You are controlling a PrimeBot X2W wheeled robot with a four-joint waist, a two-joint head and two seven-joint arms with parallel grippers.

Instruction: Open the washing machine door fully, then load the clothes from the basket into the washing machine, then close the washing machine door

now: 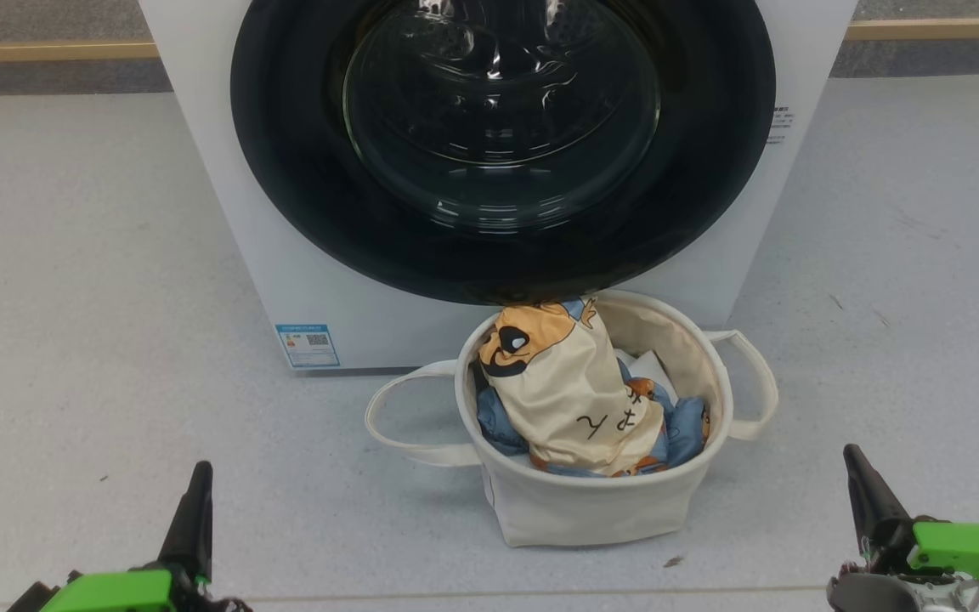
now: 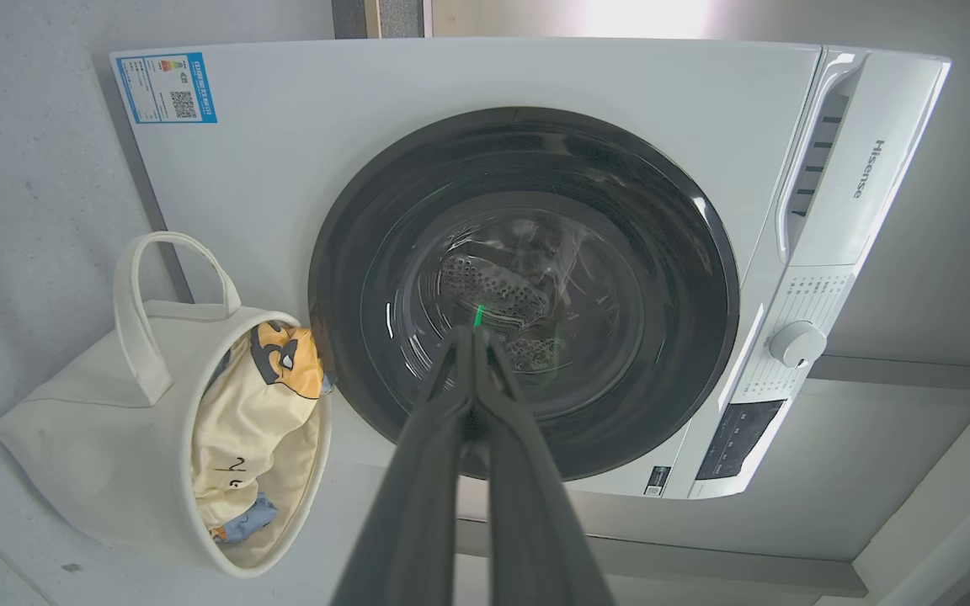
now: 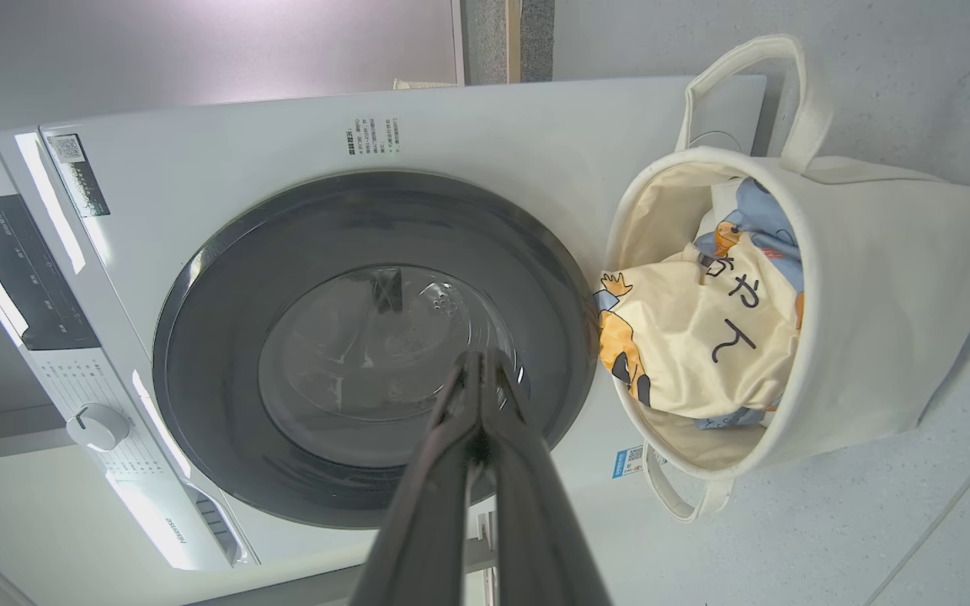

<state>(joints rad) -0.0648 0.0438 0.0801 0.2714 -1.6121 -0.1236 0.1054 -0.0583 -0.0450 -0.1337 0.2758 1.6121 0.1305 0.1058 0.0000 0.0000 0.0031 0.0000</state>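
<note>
Left end effector and right end effector are pinching closed — gripping nothing. The basket is holding the clothes ahead between them, washing machine door shut just beyond.

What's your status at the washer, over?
Shut and empty: left claw, right claw, both off the machine. Washer door closed, clothes in basket. Basket close beneath door, may foul its swing.
</note>
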